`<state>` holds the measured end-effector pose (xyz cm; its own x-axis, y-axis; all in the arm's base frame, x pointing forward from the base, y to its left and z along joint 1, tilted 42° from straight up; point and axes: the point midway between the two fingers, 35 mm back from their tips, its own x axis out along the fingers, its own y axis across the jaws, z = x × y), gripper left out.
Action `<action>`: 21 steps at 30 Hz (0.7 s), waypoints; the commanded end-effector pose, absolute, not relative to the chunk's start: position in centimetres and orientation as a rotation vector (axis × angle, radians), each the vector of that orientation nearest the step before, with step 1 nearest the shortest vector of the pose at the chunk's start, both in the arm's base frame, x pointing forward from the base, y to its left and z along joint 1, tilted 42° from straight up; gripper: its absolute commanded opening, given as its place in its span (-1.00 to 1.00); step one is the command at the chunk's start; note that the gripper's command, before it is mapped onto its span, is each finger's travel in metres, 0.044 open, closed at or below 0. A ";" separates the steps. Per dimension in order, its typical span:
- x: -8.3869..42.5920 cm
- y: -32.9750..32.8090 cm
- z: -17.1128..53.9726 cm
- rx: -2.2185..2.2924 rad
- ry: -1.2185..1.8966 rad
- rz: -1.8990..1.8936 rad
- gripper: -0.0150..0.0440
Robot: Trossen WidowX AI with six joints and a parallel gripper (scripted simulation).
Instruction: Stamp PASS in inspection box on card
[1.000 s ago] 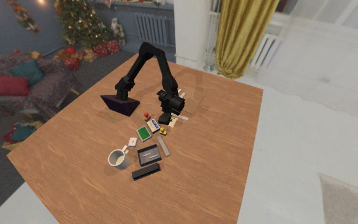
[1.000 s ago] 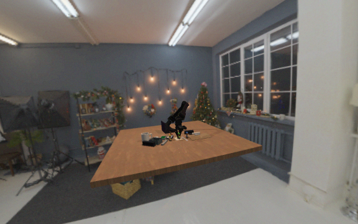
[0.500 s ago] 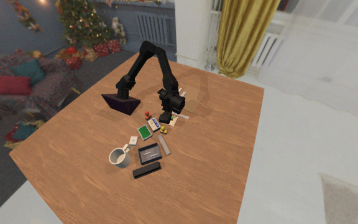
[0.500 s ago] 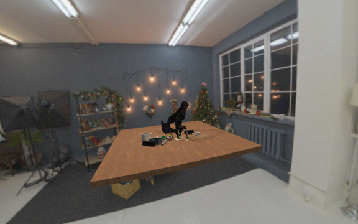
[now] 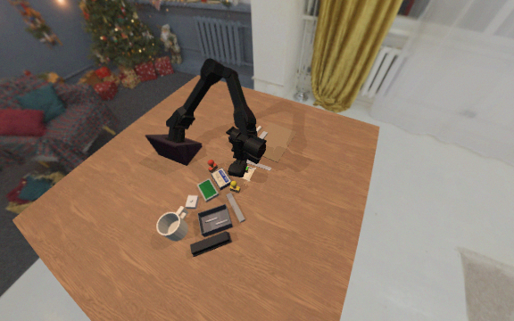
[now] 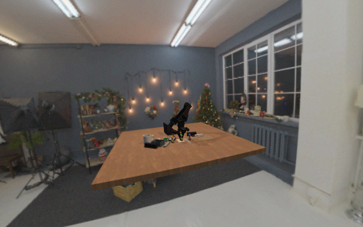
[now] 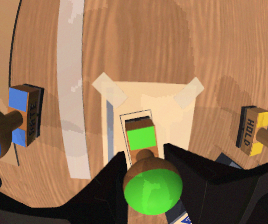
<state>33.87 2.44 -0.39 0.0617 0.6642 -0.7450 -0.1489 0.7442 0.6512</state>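
Note:
My gripper (image 5: 244, 171) (image 7: 144, 153) is shut on the green-knobbed stamp (image 5: 247, 168) (image 6: 181, 135) (image 7: 141, 137), held upright low at the card. The cream card (image 5: 250, 175) (image 7: 180, 120) is taped at its two far corners. The thin outlined box (image 7: 135, 112) surrounds the stamp's far end; the stamp hides much of it. I cannot tell whether the stamp's face touches the card, and any print beneath is hidden. The green pad (image 5: 207, 190) lies in a pale frame, beside a blue-and-white item (image 5: 220, 178).
A yellow HOLD stamp (image 5: 235, 187) (image 7: 256, 131) stands right of the card in the wrist view; a blue stamp (image 7: 25, 115) stands left, beyond a pale strip (image 7: 71, 90). A red stamp (image 5: 211, 165), mug (image 5: 173, 226), black tray (image 5: 200, 224) and black bar (image 5: 211, 243) also stand on the table.

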 end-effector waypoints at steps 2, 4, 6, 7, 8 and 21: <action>33.9 2.3 -0.2 0.463 1.381 0.652 -0.49; 33.9 2.3 -0.1 0.463 1.381 0.652 -0.49; 33.9 2.2 0.0 0.462 1.381 0.652 -0.49; 33.8 2.2 0.0 0.462 1.381 0.652 -0.49; 33.8 2.1 0.0 0.462 1.381 0.652 -0.49; 33.9 1.2 1.0 0.461 1.382 0.651 -0.49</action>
